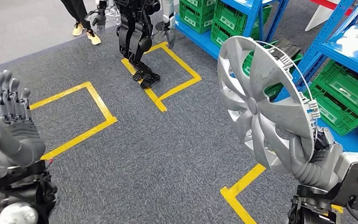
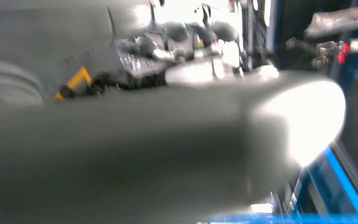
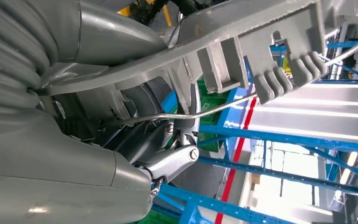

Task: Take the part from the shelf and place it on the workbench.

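Observation:
A silver wheel cover [image 1: 261, 102] stands upright on the right of the head view, held at its lower rim by my right hand [image 1: 314, 161]. Its grey thumb wraps over the front of the rim. The right wrist view shows the cover's ribbed back and wire ring [image 3: 242, 60] close up, with my right hand [image 3: 74, 140] clamped on the rim. My left hand [image 1: 11, 128] is raised at the left, palm forward, fingers straight and apart, holding nothing. Its blurred grey thumb [image 2: 168, 140] crosses the left wrist view.
Blue shelving [image 1: 335, 42] with green crates [image 1: 340, 98] runs along the right. Yellow tape boxes [image 1: 86, 112] mark the grey carpet. Another dark robot [image 1: 137, 37] stands ahead on the tape, and a person's feet in yellow shoes [image 1: 86, 32] are beyond it.

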`<state>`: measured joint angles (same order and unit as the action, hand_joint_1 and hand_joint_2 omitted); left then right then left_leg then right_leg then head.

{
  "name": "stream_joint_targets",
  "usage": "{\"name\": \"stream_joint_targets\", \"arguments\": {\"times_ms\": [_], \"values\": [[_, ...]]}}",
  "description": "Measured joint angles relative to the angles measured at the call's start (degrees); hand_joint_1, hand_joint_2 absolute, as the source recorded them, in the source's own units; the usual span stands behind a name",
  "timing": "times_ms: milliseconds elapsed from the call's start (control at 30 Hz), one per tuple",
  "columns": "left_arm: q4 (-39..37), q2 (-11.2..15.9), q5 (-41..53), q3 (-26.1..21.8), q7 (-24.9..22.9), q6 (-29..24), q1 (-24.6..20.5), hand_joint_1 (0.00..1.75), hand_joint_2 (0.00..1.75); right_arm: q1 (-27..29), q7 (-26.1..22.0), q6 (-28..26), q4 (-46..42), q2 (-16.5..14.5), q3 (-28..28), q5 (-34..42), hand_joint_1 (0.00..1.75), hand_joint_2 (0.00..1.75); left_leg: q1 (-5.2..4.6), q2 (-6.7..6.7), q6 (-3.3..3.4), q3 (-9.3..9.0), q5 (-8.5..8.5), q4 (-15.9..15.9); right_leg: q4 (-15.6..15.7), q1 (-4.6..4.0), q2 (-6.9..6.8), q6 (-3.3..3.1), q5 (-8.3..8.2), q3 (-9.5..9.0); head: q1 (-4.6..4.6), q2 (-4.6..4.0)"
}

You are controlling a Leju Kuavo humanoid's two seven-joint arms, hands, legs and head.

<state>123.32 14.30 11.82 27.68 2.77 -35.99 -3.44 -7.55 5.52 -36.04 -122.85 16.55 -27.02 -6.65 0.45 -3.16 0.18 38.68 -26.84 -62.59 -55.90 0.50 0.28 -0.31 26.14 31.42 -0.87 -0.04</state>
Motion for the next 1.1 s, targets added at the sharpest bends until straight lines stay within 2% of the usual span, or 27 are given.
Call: {"name": "stream_joint_targets", "arguments": {"times_ms": [33, 67, 100, 133, 167, 233, 267, 300, 333, 400, 467, 500, 567, 600, 633, 667, 733, 767, 800, 833, 900, 933, 1000, 1067, 1100], "values": [[0.02, 0.03, 0.15, -0.01, -0.08, -0.02, -0.02, 0.0, 0.0, 0.02, -0.08, -0.04, 0.01, 0.0, 0.0, 0.03, 1.75, 1.75, 0.06, 1.35, -0.19, 1.77, -1.78, -3.79, 0.1, -0.03, -0.47, -0.17, -0.02, -0.05, 0.26, 0.0], [0.01, 0.04, 0.26, -0.01, -0.19, -0.02, 0.01, 0.0, 0.0, 0.05, -0.14, -0.08, 0.02, 0.0, 0.01, 0.07, 1.75, 1.75, 0.26, 2.04, -0.37, 3.61, -3.25, -7.59, 0.08, -0.02, -0.98, -0.26, -0.02, 0.01, 0.44, 0.0], [0.01, 0.04, 0.39, -0.01, -0.33, -0.03, 0.07, 0.0, 0.0, 0.12, -0.19, -0.11, 0.05, 0.0, 0.01, 0.12, 1.75, 1.75, 0.48, 2.42, -0.57, 4.92, -4.03, -10.33, 0.05, -0.01, -1.49, -0.24, 0.01, 0.06, 0.59, 0.0], [0.0, 0.04, 0.52, -0.01, -0.48, -0.03, 0.11, 0.0, 0.0, 0.2, -0.21, -0.13, 0.09, -0.01, 0.0, 0.19, 1.75, 1.75, 0.69, 2.69, -0.75, 5.34, -3.98, -11.33, 0.01, 0.01, -2.01, -0.17, 0.05, 0.11, 0.75, 0.0], [0.01, 0.04, 0.6, -0.01, -0.64, -0.02, 0.11, 0.0, 0.0, 0.28, -0.21, -0.14, 0.16, -0.02, -0.01, 0.26, 1.75, 1.75, 0.85, 2.97, -0.89, 4.33, -2.89, -9.65, -0.08, 0.07, -2.46, -0.04, 0.11, 0.12, 0.9, 0.0], [0.05, 0.04, 0.69, -0.01, -0.87, -0.01, 0.05, 0.0, 0.0, 0.34, -0.23, -0.14, 0.25, -0.08, -0.02, 0.36, 1.75, 1.75, 1.01, 4.52, -1.03, -0.31, -0.11, -1.75, -0.44, 0.15, -3.26, 0.45, 0.36, 0.11, 1.27, 0.0], [0.11, 0.03, 0.73, -0.01, -0.93, -0.01, -0.01, 0.0, 0.0, 0.32, -0.28, -0.14, 0.27, -0.1, -0.01, 0.38, 1.75, 1.75, 0.95, 5.18, -0.9, -2.53, 0.7, 1.8, -0.76, 0.07, -3.57, 0.86, 0.6, 0.16, 1.44, 0.0], [0.19, 0.03, 0.77, -0.02, -0.95, -0.01, -0.09, 0.0, 0.0, 0.31, -0.35, -0.14, 0.27, -0.13, 0.01, 0.39, 1.75, 1.75, 0.83, 5.67, -0.69, -3.96, 1.0, 4.01, -1.03, -0.04, -3.84, 1.26, 0.76, 0.23, 1.53, 0.0], [0.26, 0.03, 0.88, -0.04, -0.95, -0.02, -0.17, 0.0, 0.0, 0.3, -0.42, -0.14, 0.28, -0.13, 0.01, 0.39, 1.75, 1.75, 0.65, 5.67, -0.37, -4.42, 0.93, 4.82, -1.17, -0.1, -4.17, 1.69, 0.82, 0.3, 1.54, 0.0], [0.37, 0.04, 1.33, -0.09, -0.93, -0.13, -0.2, 0.0, 0.0, 0.26, -0.51, -0.14, 0.29, -0.13, 0.01, 0.41, 1.75, 1.75, 0.47, 4.62, 0.39, -4.33, 1.35, 4.92, -1.23, 0.0, -4.87, 2.47, 0.78, 0.45, 1.4, 0.0], [0.57, 0.04, 1.82, -0.12, -0.9, -0.22, -0.25, 0.0, 0.0, 0.16, -0.55, -0.14, 0.32, -0.14, 0.01, 0.54, 1.75, 1.75, 0.59, 3.68, 1.04, -4.26, 1.75, 5.17, -3.07, 0.28, -3.88, 3.1, 2.11, 1.46, 1.05, 0.0], [0.68, 0.04, 1.93, -0.14, -0.91, -0.21, -0.29, 0.0, 0.0, 0.08, -0.58, -0.12, 0.33, -0.15, 0.03, 0.64, 1.75, 1.75, 0.66, 3.27, 1.28, -4.26, 1.89, 5.27, -5.75, 0.37, -2.86, 3.28, 3.69, 2.72, 0.72, 0.0], [0.76, 0.04, 1.94, -0.19, -0.94, -0.2, -0.3, 0.0, 0.0, -0.04, -0.67, -0.04, 0.39, -0.15, 0.06, 0.83, 1.75, 1.75, 0.5, 2.36, 1.55, -4.1, 2.01, 5.26, -13.57, 0.41, -1.18, 3.36, 7.31, 6.28, 0.0, 0.0], [0.76, 0.04, 1.9, -0.2, -0.95, -0.19, -0.27, 0.0, 0.0, -0.07, -0.69, 0.01, 0.49, -0.15, 0.07, 0.87, 1.75, 1.75, 0.39, 1.83, 1.63, -4.03, 2.05, 5.25, -16.76, 0.38, -0.92, 3.3, 8.24, 7.82, -0.21, 0.0], [0.76, 0.04, 1.86, -0.2, -0.95, -0.19, -0.26, 0.0, 0.0, -0.06, -0.69, 0.04, 0.62, -0.15, 0.07, 0.91, 1.75, 1.75, 0.3, 1.26, 1.67, -3.99, 2.07, 5.23, -18.1, 0.34, -0.8, 3.17, 8.14, 8.55, -0.34, 0.0], [0.76, 0.03, 1.81, -0.21, -0.95, -0.19, -0.25, 0.0, 0.0, -0.06, -0.69, 0.05, 0.75, -0.15, 0.07, 0.94, 1.75, 1.75, 0.24, 0.67, 1.68, -3.97, 2.09, 5.19, -17.19, 0.29, -0.69, 2.96, 6.98, 8.24, -0.45, 0.0], [0.76, 0.02, 1.72, -0.22, -0.91, -0.21, -0.25, 0.0, 0.0, -0.15, -0.69, 0.06, 0.9, -0.15, 0.07, 0.97, 1.75, 1.75, 0.23, -0.49, 1.63, -4.01, 2.14, 5.12, -9.97, 0.17, 0.28, 2.29, 3.03, 5.08, -0.74, 0.0], [0.76, 0.02, 1.66, -0.22, -0.87, -0.22, -0.27, 0.0, 0.0, -0.24, -0.69, 0.06, 0.91, -0.15, 0.07, 0.97, 1.75, 1.75, 0.17, -0.99, 1.52, -3.92, 2.2, 5.05, -6.09, 0.13, 1.08, 1.92, 1.67, 3.3, -0.86, 0.0], [0.76, 0.02, 1.61, -0.22, -0.83, -0.23, -0.25, 0.0, 0.0, -0.38, -0.7, 0.06, 0.9, -0.15, 0.07, 0.97, 1.75, 1.75, 0.18, -1.41, 1.32, -3.76, 2.31, 5.01, -3.37, 0.08, 1.73, 1.66, 0.95, 1.92, -0.95, 0.0], [0.76, 0.02, 1.56, -0.22, -0.77, -0.24, -0.23, 0.0, 0.0, -0.52, -0.71, 0.06, 0.9, -0.14, 0.08, 0.97, 1.75, 1.75, 0.27, -1.78, 1.03, -3.52, 2.49, 5.0, -2.03, -0.02, 2.16, 1.47, 0.88, 1.21, -1.0, 0.0], [0.79, 0.02, 1.49, -0.23, -0.64, -0.22, -0.17, 0.0, 0.0, -0.71, -0.73, 0.06, 0.89, -0.14, 0.09, 0.98, 1.75, 1.75, 0.5, -2.53, 0.25, -3.09, 2.9, 5.24, -1.44, -0.18, 1.66, 1.13, 0.71, 0.71, -1.03, 0.0], [0.83, 0.03, 1.47, -0.26, -0.58, -0.21, -0.13, 0.0, 0.0, -0.77, -0.74, 0.06, 0.9, -0.14, 0.09, 0.98, 1.75, 1.75, 0.55, -2.37, -0.02, -2.74, 2.81, 5.11, -0.97, -0.15, 1.2, 0.87, 0.41, 0.54, -0.96, 0.0], [0.95, 0.08, 1.47, -0.3, -0.43, -0.19, -0.21, 0.0, 0.0, -0.89, -0.75, 0.04, 0.9, -0.15, 0.1, 0.99, 1.75, 1.75, 0.46, -0.52, -0.35, -0.98, 0.98, 2.18, 0.09, 0.04, 0.24, 0.3, -0.2, 0.1, -0.51, 0.0], [0.99, 0.15, 1.46, -0.31, -0.35, -0.18, -0.24, 0.0, 0.0, -0.92, -0.78, 0.01, 0.91, -0.15, 0.11, 1.0, 1.75, 1.75, 0.45, 1.79, -0.57, 2.39, -2.34, -4.9, 0.33, 0.03, -0.61, -0.02, -0.34, 0.05, 0.1, 0.0], [0.99, 0.18, 1.45, -0.31, -0.36, -0.18, -0.2, 0.0, 0.0, -0.91, -0.79, -0.04, 0.93, -0.15, 0.11, 1.02, 1.75, 1.75, 0.5, 2.28, -0.71, 4.01, -3.55, -8.36, 0.27, 0.01, -1.08, -0.08, -0.33, 0.13, 0.29, 0.0]]}}
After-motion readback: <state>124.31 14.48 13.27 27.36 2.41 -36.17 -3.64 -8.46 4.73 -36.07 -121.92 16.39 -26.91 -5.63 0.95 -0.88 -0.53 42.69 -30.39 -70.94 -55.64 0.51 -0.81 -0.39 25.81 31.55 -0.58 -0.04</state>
